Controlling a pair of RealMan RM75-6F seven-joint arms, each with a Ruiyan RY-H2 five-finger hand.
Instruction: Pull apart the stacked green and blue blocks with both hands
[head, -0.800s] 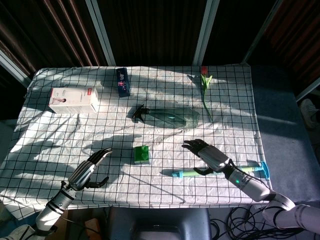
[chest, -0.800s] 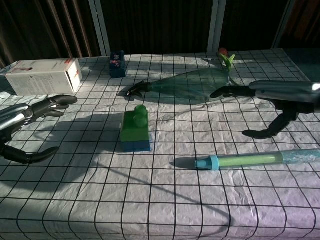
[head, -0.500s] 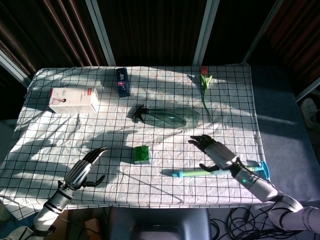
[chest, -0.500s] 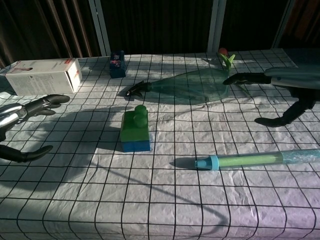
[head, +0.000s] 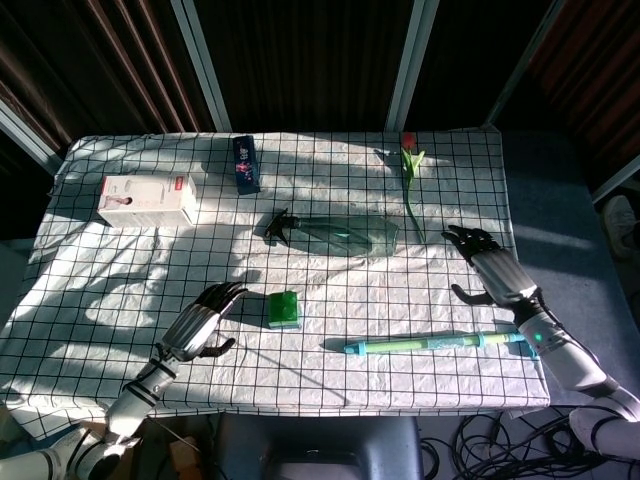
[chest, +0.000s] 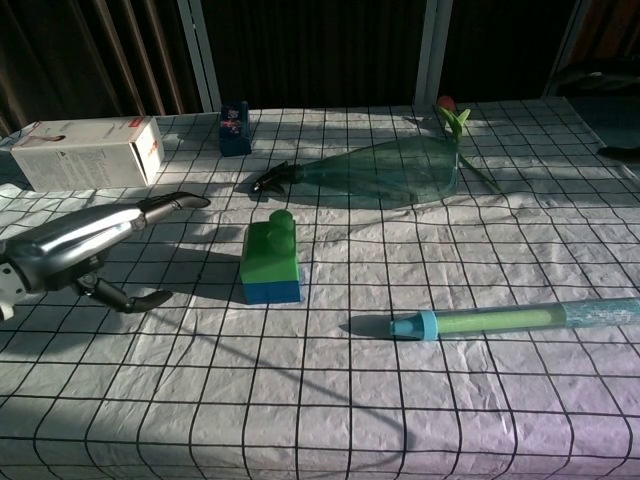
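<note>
The green block (head: 284, 309) stands stacked on the blue block (chest: 272, 292) near the middle of the checked cloth; in the chest view the green block (chest: 270, 252) shows its stud on top. My left hand (head: 205, 325) hovers a short way left of the stack with fingers spread and nothing in it; in the chest view the left hand (chest: 95, 245) points toward the blocks without touching them. Far to the right, near the table's edge, my right hand (head: 490, 270) is spread wide and holds nothing.
A teal and green syringe-like tube (head: 430, 343) lies right of the blocks. A clear green bottle (head: 335, 233) lies on its side behind them. A flower (head: 410, 170), a small blue box (head: 245, 163) and a white carton (head: 147, 198) sit toward the back.
My left hand has moved right and forward, closer to the block stack. My right hand has pulled away to the right, off the tube, toward the table's edge.
</note>
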